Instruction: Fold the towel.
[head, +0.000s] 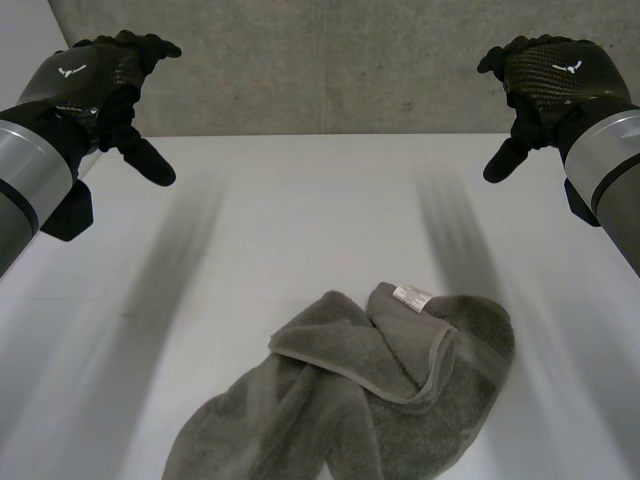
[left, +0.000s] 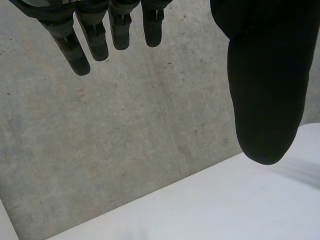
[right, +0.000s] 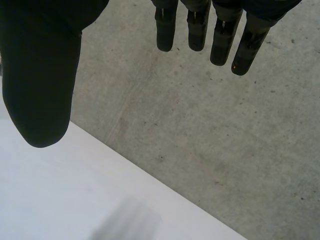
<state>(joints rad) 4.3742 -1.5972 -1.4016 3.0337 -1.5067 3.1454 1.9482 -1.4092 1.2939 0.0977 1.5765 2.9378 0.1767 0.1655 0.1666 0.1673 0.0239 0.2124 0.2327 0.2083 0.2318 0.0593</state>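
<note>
A grey towel (head: 370, 400) lies crumpled on the white table (head: 300, 220) near its front edge, with a small white label on its upper fold. My left hand (head: 95, 85) hangs high over the far left of the table, fingers (left: 82, 45) straight and thumb apart, holding nothing. My right hand (head: 550, 80) is raised over the far right in the same way, with its fingers (right: 220, 35) relaxed and empty. Both hands are well away from the towel.
A grey concrete wall (head: 330, 60) stands behind the table's far edge. Bare tabletop stretches between the hands and the towel.
</note>
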